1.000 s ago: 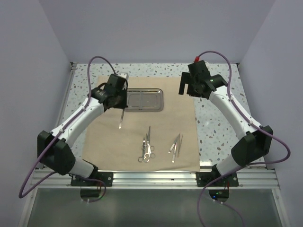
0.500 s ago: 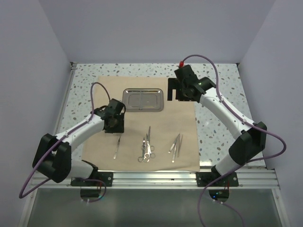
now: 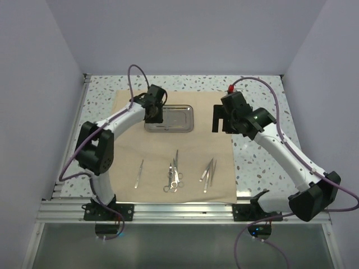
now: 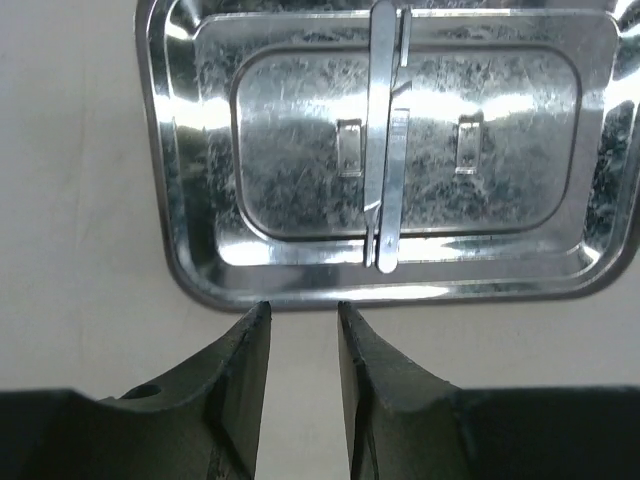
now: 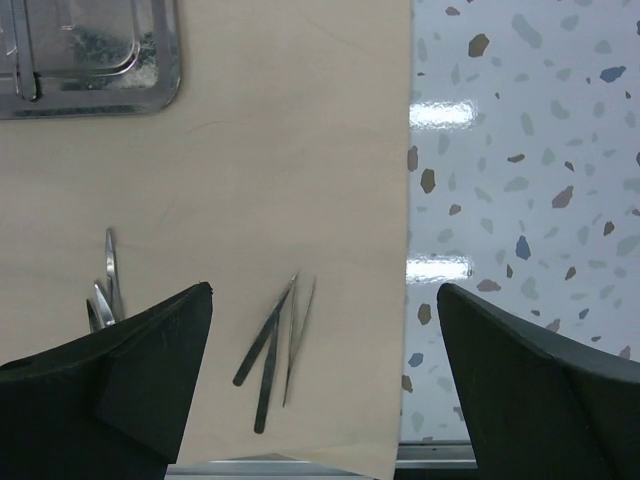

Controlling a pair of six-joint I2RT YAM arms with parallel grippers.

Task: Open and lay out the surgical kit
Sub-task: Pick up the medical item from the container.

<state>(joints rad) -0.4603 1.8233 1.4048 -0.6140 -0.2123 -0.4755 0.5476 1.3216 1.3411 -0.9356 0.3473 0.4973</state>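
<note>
Since before, the left pincer (image 4: 303, 330) has gone up to the small shiny steel tray (image 4: 175, 200), just ahead of it on the tan cloth wrap (image 4: 80, 200). Its gap is narrow and holds nothing, and the right pincer (image 5: 325, 292) is wide.

I see the tan cloth (image 3: 190, 157) spread open and flat. The shiny steel tray (image 3: 180, 119) sits on it toward the far edge, with two thin steel tools (image 4: 385, 150) lying across its middle. On the near side of the tray, left to right, lie a single slim tool (image 3: 138, 173), the ring-handled scissors and forceps (image 3: 174, 175) bunched together, and the tweezers (image 3: 208, 171).
</note>
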